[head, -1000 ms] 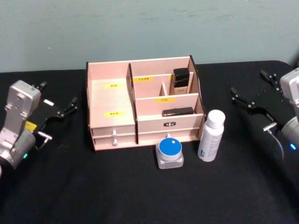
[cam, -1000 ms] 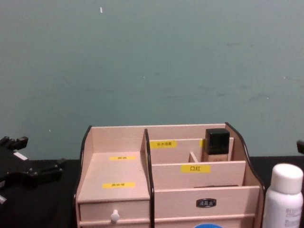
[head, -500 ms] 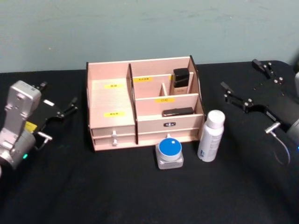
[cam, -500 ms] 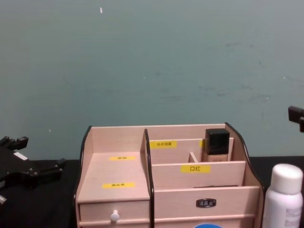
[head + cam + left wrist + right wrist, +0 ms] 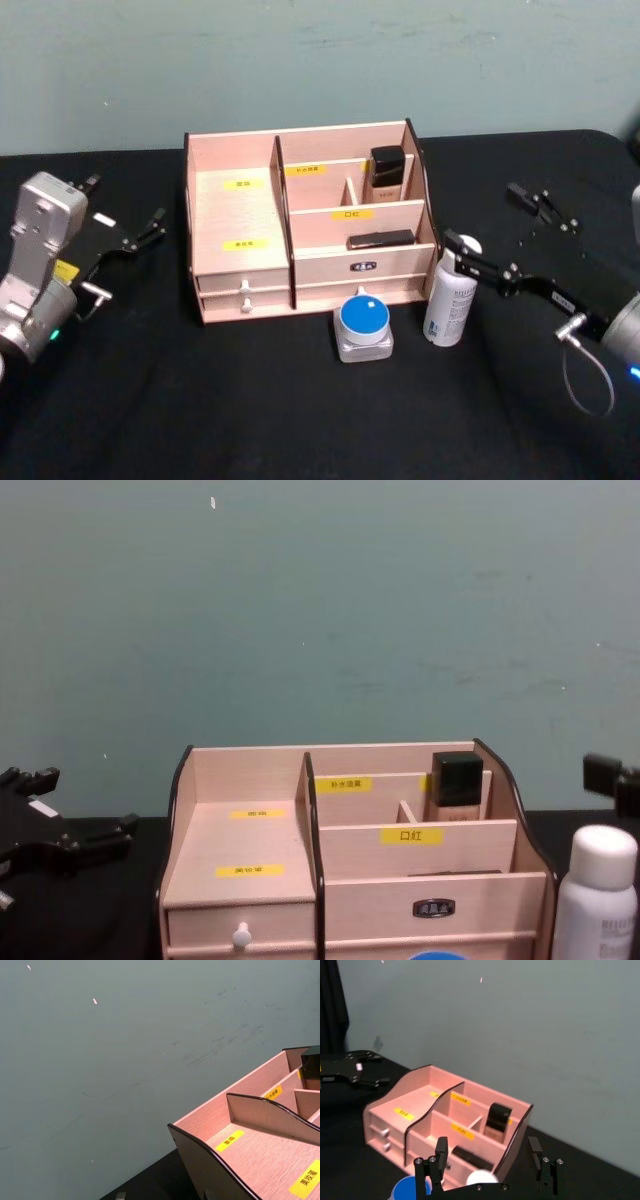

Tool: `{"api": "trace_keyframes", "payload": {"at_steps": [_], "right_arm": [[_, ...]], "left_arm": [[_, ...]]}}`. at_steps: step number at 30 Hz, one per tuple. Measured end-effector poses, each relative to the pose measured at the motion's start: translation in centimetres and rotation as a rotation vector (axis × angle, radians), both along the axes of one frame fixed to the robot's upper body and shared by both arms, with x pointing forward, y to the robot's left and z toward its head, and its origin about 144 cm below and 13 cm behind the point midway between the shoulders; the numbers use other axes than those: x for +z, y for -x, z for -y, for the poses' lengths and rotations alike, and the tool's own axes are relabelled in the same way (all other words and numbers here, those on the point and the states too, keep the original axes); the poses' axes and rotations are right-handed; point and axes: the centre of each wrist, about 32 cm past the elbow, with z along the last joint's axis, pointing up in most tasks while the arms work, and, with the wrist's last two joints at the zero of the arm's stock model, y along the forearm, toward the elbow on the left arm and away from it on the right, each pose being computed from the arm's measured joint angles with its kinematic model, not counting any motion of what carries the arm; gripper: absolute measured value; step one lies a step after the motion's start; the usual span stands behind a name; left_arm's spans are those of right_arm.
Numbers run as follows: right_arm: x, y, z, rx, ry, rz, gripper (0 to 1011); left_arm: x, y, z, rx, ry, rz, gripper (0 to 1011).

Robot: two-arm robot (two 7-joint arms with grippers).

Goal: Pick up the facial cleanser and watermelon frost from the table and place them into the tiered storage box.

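Swinging in from the right edge of the head view since half a second ago, the right end effector (image 5: pixel 481 214) now sits at the centre right of the frame with its fingers spread wide apart, one finger (image 5: pixel 470 262) crossing in front of the cap of the white bottle (image 5: pixel 448 305) and the other farther back. From the right wrist view the bottle's white cap (image 5: pixel 481 1178) shows low in the gap of the right end effector (image 5: pixel 487 1154), with neither finger closed on it; whether a finger touches it cannot be told. In the chest view one dark finger (image 5: pixel 606 773) hangs at the right edge just above the white bottle (image 5: pixel 594 895). The bottle stands upright on the black desk (image 5: pixel 200 400), just beside the right front corner of the tiered storage box (image 5: pixel 240 215), and the blue-lidded jar (image 5: pixel 363 325) rests on the desk just in front of the box, left of the bottle. The box occupies the middle of the frame and holds a dark-capped bottle (image 5: pixel 388 170) upright in its rear right compartment and a flat dark item (image 5: pixel 380 240) lying in the tier below. At the left edge the left end effector (image 5: pixel 128 200) is parked with its fingers apart, well away from the box, unchanged.
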Motion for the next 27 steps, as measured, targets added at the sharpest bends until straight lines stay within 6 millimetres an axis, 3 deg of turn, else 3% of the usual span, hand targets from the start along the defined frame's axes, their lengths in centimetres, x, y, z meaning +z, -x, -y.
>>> {"api": "trace_keyframes", "payload": {"at_steps": [9,27], "right_arm": [[-1.1,0.8,0.2,0.016,-0.012,-0.098,1002],[-3.3,0.0,0.7,0.031,0.005,-0.205,1002]], "left_arm": [[0.0,0.0,0.0,0.000,0.000,0.000,1009],[0.0,0.0,0.0,0.000,0.000,0.000,1010]]}}
